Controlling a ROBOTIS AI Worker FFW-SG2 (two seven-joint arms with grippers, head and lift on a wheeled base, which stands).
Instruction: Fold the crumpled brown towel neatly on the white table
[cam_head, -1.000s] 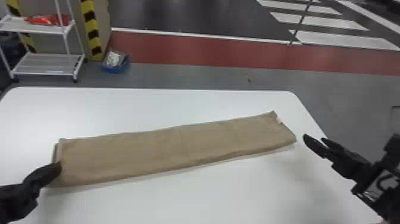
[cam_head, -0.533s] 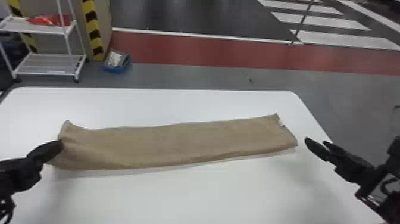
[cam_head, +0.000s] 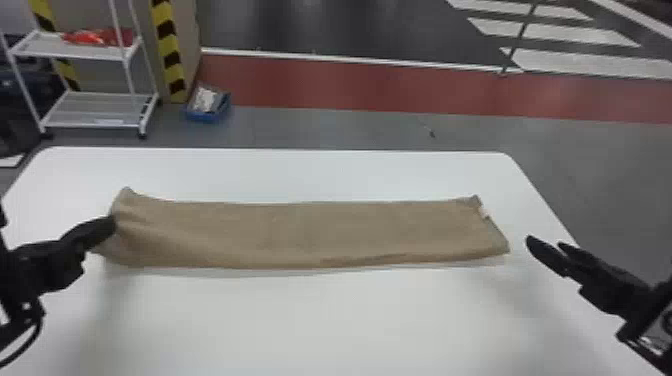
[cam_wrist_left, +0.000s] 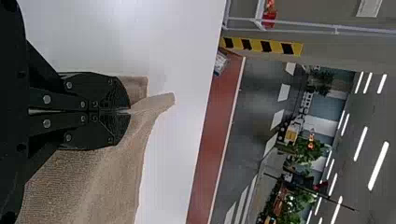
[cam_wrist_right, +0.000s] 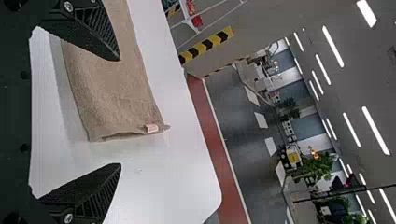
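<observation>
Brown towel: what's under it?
The white table shows around the towel; anything between the two is covered and can't be seen. The left gripper is shut on its left end.

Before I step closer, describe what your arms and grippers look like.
My left arm and right arm are black, with a black cable looping by the left. Left gripper and right gripper have black, tapering, ribbed fingers with silver screws.

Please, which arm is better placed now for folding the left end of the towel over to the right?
Left, I think. The left gripper has its jaws closed on the left end of the towel. The right gripper has open jaws and is beyond the opposite end.
</observation>
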